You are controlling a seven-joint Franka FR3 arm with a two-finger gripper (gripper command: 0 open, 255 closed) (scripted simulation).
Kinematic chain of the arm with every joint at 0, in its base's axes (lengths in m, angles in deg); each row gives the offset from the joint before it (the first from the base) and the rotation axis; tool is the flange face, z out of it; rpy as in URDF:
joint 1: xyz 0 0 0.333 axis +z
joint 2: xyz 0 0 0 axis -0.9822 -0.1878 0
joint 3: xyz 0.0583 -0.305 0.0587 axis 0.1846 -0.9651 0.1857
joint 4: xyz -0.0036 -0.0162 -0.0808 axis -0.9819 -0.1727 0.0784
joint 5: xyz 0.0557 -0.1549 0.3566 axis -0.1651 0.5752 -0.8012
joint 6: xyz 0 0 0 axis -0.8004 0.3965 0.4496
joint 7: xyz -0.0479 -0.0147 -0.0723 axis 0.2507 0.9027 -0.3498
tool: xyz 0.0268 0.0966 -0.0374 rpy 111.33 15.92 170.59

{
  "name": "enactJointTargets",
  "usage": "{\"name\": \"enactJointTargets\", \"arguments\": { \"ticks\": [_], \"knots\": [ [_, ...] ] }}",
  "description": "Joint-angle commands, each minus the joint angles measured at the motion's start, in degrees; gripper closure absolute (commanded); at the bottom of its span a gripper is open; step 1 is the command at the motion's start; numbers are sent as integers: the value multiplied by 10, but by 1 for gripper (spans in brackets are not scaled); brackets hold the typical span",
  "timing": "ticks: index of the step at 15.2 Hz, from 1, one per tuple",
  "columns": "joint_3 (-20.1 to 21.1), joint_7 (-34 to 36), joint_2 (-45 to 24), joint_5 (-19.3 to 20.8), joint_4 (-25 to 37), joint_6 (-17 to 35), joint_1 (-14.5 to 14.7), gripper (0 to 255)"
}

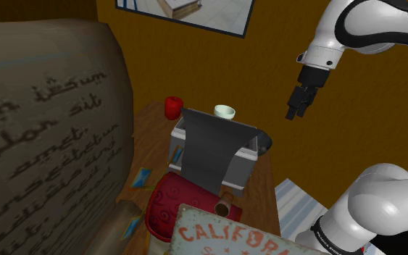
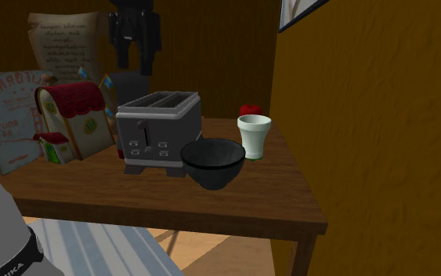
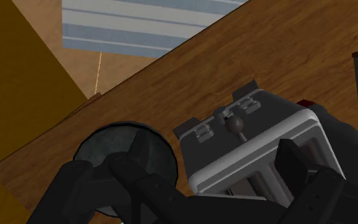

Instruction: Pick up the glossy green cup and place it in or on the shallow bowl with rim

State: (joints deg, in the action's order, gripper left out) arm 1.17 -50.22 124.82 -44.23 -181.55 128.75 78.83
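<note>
The pale green cup (image 2: 254, 136) stood upright on the wooden surface (image 2: 273, 188), close beside the dark shallow bowl (image 2: 213, 162) and near the wall. Both vessels looked empty, with a grey toaster (image 2: 158, 129) just beside the bowl and a small red object (image 2: 249, 110) behind the cup. The black tool (image 1: 298, 103) hung in the air above the toaster and bowl, well apart from the cup, its fingers (image 3: 142, 156) spread wide and gripping nothing.
</note>
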Motion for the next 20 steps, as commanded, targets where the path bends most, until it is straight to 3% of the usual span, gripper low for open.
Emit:
{"name": "enactJointTargets", "arguments": {
  "ticks": [1,11,20],
  "knots": [
    [0,0,0,0,0,0,0,0],
    [-38,-51,-213,8,84,133,-1,0],
    [-65,-99,-414,-14,223,196,-3,0]
  ]
}}
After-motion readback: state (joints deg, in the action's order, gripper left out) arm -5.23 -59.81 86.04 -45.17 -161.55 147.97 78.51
